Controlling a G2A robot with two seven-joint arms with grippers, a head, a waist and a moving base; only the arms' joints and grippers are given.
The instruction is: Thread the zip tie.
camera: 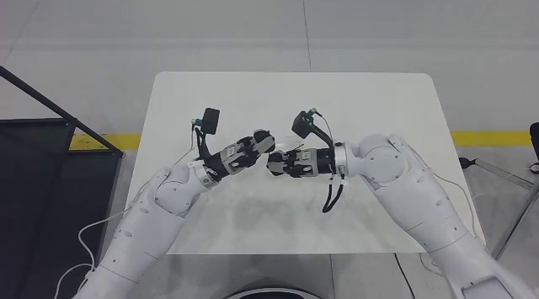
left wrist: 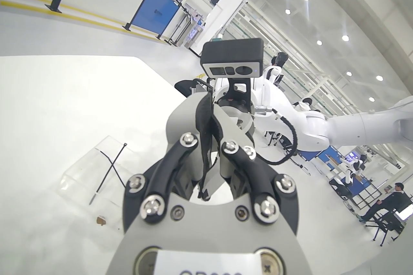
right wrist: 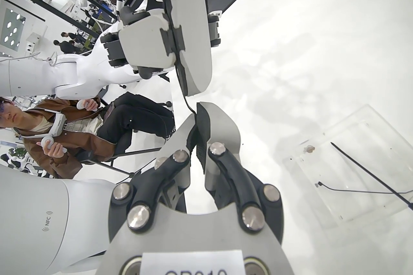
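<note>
Zip tie (right wrist: 186, 100) spanned the short gap between your two tools above the table (camera: 362, 105). The left tool (left wrist: 206, 105) and right tool (right wrist: 197, 118) were each pinched shut on it. It looked light, thin, springy and probably slick, so you were best gripping near tip and head.

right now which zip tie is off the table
The zip tie pinched between the left claw and right claw; the other two lie crossed in the clear tray.
</note>
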